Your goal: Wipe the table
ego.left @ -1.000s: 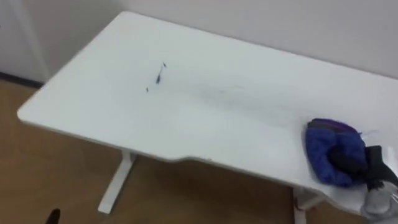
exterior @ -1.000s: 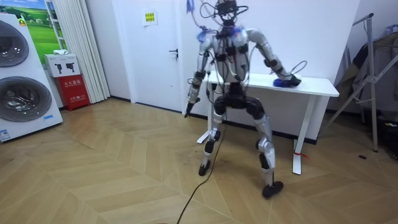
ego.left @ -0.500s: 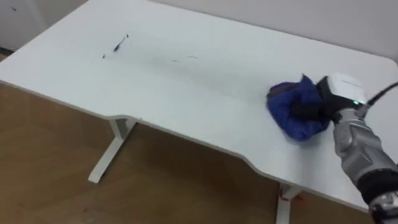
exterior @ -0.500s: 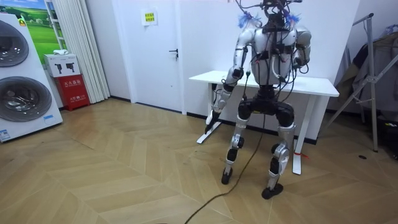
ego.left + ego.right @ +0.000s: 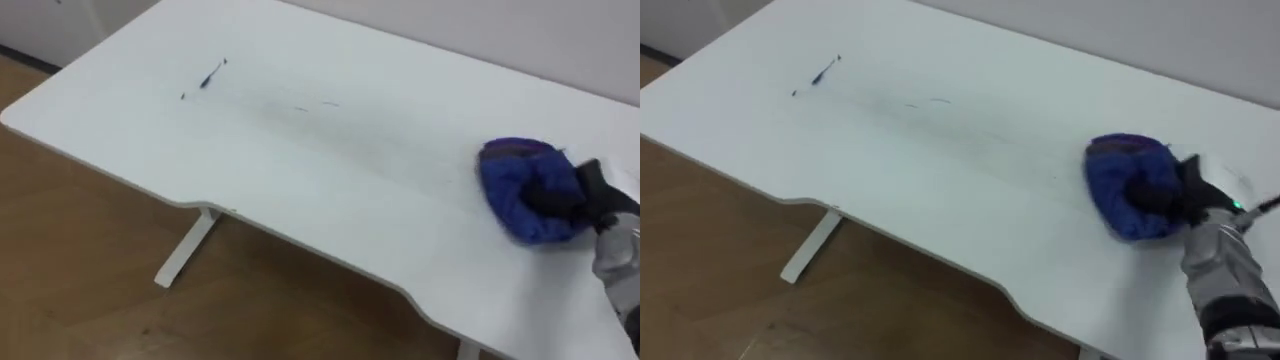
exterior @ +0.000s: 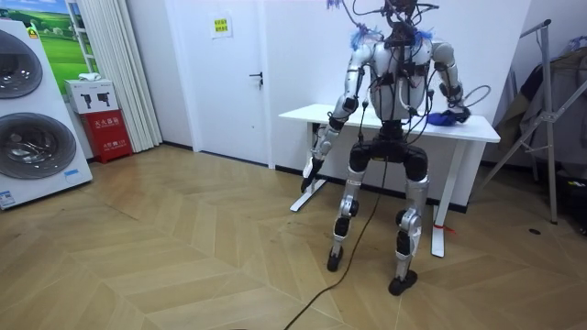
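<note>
A white table (image 5: pixel 330 170) stands against the wall, and I stand at its front edge (image 6: pixel 390 137). A short dark ink streak (image 5: pixel 210 75) with fainter marks (image 5: pixel 315 105) beside it lies on its left half. A crumpled blue cloth (image 5: pixel 515 185) rests on the right part of the top. My right hand (image 5: pixel 560 198) is shut on the cloth from the right, with dark fingers sunk into its folds; the right eye view shows the hand (image 5: pixel 1180 195) and the cloth (image 5: pixel 1125 180) too. My left hand (image 6: pixel 315 167) hangs beside the table's left end.
The wall runs close behind the table. Wooden floor lies below the front edge, with a white table leg (image 5: pixel 185 250) under the left side. In the room view, a door (image 6: pixel 234 73), washing machines (image 6: pixel 32 110) and a metal rack (image 6: pixel 550 110) stand around.
My body still faces the table. The right hand has slid the blue cloth a little to the right, away from the ink streak.
</note>
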